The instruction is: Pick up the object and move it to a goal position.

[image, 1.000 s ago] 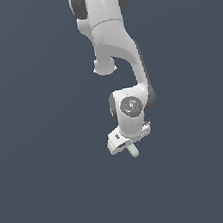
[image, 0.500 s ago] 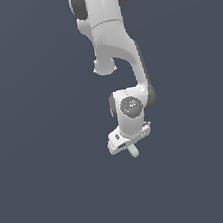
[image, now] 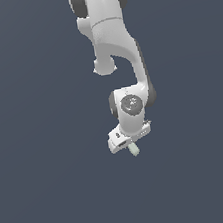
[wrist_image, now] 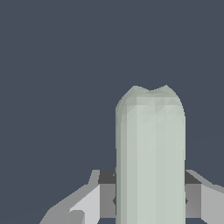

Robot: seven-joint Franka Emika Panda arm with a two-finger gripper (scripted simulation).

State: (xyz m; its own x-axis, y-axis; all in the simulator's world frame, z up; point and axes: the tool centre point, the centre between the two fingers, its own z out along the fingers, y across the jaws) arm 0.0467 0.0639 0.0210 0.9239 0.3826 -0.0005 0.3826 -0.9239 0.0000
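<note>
Against plain slate-blue background, pincer (image: 131, 148) grips unmarked rod (wrist_image: 150, 157).

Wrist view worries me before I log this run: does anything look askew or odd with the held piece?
Nothing stands out. The pale rod sits gripped between the gripper fingers and sticks straight out. In the exterior view it pokes out below the gripper, intact.

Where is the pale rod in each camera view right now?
Exterior view: the rod pokes out below the claw, lower centre.
Wrist view: the rod fills the centre-right, close up between the fingers.
Shared landmark: the claw gripping it.
</note>
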